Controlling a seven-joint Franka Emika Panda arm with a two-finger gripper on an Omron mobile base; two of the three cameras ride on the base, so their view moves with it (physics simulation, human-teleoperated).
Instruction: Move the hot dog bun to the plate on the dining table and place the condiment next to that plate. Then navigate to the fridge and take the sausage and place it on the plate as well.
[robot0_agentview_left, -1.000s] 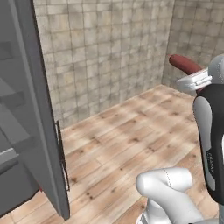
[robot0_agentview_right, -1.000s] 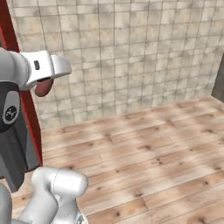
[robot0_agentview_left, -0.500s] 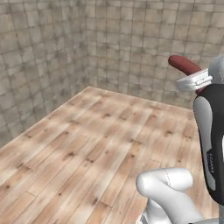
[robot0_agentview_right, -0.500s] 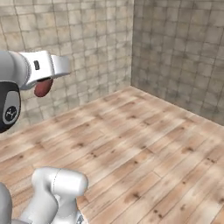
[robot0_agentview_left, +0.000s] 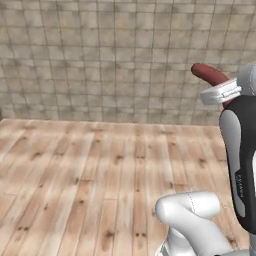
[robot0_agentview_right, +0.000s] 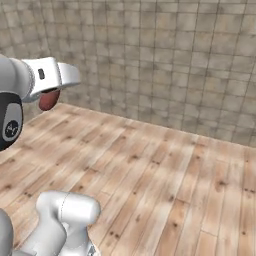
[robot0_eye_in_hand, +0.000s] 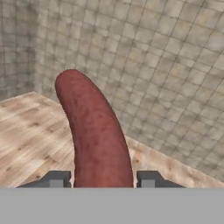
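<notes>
curved reddish-brown sausage (robot0_eye_in_hand: 97, 135) clamped betw the two dark finger tips of the gripper (robot0_eye_in_hand: 103, 179), carried high above light wood plank floor (robot0_agentview_left: 90, 175); beige-grey tiled walls (robot0_agentview_right: 165, 60) behind it.

sausage (robot0_eye_in_hand: 98, 135): stood in the centre of the hand view, rising from the bottom edge toward the upper left, between the two fingertips (robot0_eye_in_hand: 56, 179)
tool (robot0_eye_in_hand: 101, 180): sat at the bottom centre of the hand view, one tip on each side of the sausage
floor (robot0_agentview_left: 90, 170): filled the lower half of both base views, below the wall
wall (robot0_agentview_right: 165, 60): ran across the upper half, behind the floor
</notes>
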